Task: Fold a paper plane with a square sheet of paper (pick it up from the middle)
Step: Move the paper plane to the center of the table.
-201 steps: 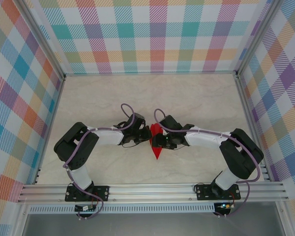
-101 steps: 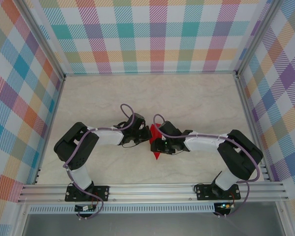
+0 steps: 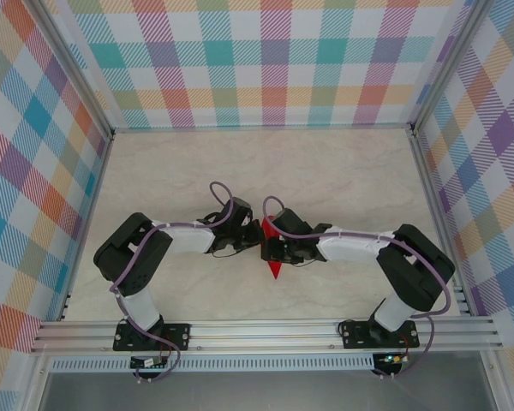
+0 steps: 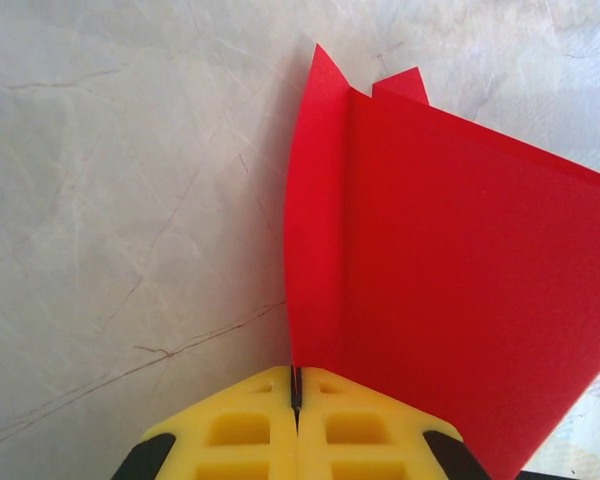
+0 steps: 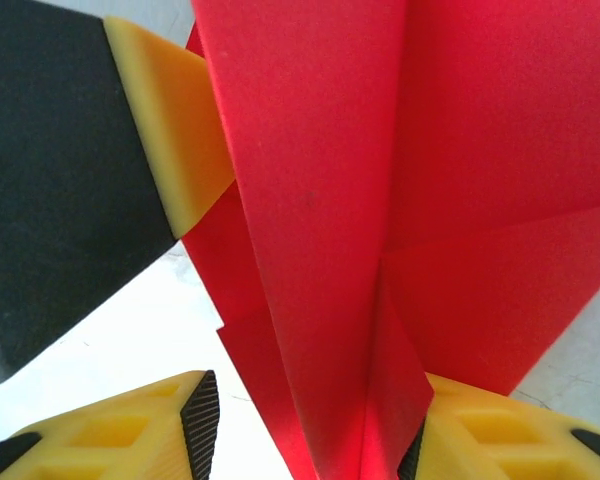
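Note:
The sheet of paper is bright red and folded into a narrow, pointed paper plane [image 3: 274,267] that stands on edge between the two grippers in the middle of the table. My left gripper [image 3: 257,242] is shut on its folded edge. In the left wrist view the yellow fingertips [image 4: 260,400] meet on the paper [image 4: 450,290], which fans out above them. My right gripper [image 5: 310,440] is open around the plane's folds [image 5: 330,200]. The paper touches the right pad [image 5: 412,462] and stands apart from the left pad [image 5: 202,420]. One left-gripper finger [image 5: 170,130] shows behind the paper.
The pale marbled table [image 3: 240,163] is walled by checked panels on three sides. An aluminium rail [image 3: 265,330] carrying both arm bases runs along the near edge. Both arms reach inward, wrists close together.
My right gripper has slid left, further around the paper, and now covers more of its upper part. The left gripper has stayed shut on the fold.

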Tool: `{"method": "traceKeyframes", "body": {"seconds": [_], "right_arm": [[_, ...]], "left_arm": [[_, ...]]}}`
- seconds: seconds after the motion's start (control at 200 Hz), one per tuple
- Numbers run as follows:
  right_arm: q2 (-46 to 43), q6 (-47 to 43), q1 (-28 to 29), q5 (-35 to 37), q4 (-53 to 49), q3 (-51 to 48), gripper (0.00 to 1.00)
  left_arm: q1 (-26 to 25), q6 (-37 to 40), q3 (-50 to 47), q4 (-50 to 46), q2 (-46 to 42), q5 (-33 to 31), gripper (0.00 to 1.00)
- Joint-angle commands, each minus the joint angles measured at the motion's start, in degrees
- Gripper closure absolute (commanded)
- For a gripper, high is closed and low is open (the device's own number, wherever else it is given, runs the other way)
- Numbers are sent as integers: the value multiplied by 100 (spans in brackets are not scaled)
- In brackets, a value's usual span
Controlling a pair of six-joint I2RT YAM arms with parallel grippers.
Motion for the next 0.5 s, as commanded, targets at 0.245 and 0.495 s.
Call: {"method": "traceKeyframes", "body": {"seconds": [0.245,0.495], "right_arm": [[84,-65,67,438,-375,186,57],[-14,27,85,650,-599,279,67]], "left_arm": [[84,-17,-55,-50,-211,49,100],[85,6,-53,-101,-178,-2,100]]}}
